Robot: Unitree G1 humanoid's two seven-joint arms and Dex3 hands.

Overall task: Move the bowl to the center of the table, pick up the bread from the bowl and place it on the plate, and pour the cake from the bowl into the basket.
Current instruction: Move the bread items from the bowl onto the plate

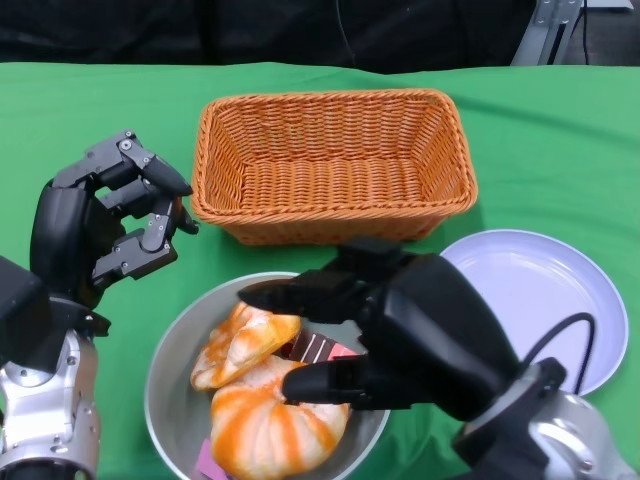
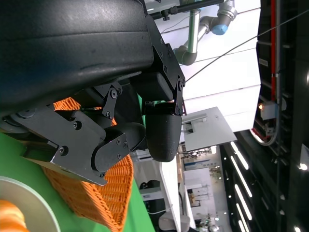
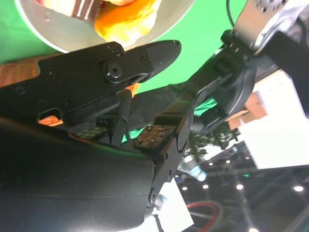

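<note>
A grey bowl (image 1: pixel 165 350) stands at the table's near edge with two orange-striped breads (image 1: pixel 245 345) (image 1: pixel 275 420) and a brown and pink cake piece (image 1: pixel 315 348) in it. My right hand (image 1: pixel 400 330) hangs over the bowl's right side. Its fingers are spread above the upper bread, its thumb is by the lower one, and it holds nothing. The right wrist view shows the bowl (image 3: pixel 63 36), a bread (image 3: pixel 128 14) and the hand's fingers (image 3: pixel 120 72) apart. My left hand (image 1: pixel 105 215) is raised left of the bowl with bent fingers and is empty.
An empty orange wicker basket (image 1: pixel 330 160) sits behind the bowl, close to its far rim. A pale round plate (image 1: pixel 540 290) lies right of the bowl, partly behind my right hand. Green cloth covers the table, and bare cloth runs along the far edge.
</note>
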